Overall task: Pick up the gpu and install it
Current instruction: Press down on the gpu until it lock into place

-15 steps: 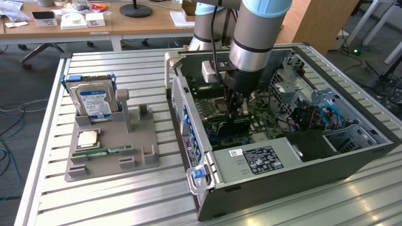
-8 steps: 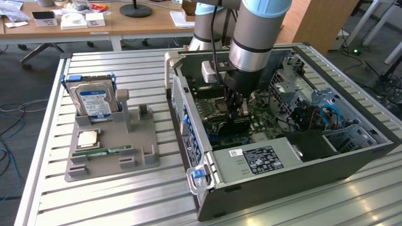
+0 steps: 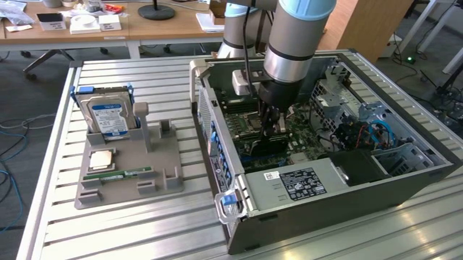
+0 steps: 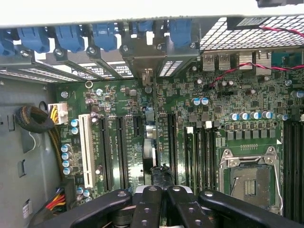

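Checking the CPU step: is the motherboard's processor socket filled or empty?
Empty: the processor socket shows bare contacts inside its metal frame.

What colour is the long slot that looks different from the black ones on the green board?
White: the long slot shows best in the wrist view.

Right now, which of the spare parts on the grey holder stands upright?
The silver hard drive with the blue label, standing upright in the grey holder; the processor chip and green memory stick lie flat.
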`<state>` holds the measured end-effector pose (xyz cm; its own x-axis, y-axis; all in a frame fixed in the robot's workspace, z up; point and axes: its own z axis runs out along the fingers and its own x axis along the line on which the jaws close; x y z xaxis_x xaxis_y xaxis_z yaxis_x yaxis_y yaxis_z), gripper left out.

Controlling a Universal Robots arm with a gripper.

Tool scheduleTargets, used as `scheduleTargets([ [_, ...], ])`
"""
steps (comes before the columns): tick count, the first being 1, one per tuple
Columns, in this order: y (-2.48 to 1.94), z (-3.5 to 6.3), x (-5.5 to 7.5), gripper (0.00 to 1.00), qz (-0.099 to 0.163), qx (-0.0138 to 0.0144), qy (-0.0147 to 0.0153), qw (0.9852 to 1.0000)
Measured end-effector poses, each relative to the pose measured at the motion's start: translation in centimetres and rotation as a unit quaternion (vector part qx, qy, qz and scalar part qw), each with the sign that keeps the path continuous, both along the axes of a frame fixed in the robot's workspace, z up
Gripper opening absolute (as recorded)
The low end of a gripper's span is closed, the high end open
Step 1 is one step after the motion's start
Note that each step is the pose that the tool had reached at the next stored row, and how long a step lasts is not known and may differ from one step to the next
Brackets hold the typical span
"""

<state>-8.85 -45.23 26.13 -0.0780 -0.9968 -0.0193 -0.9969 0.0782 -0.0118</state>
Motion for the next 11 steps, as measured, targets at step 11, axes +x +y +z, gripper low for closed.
scheduleTargets([
  [11, 0.01, 2.57, 0.0, 0.11, 0.000, -0.0008, 0.0003, 1.0000],
])
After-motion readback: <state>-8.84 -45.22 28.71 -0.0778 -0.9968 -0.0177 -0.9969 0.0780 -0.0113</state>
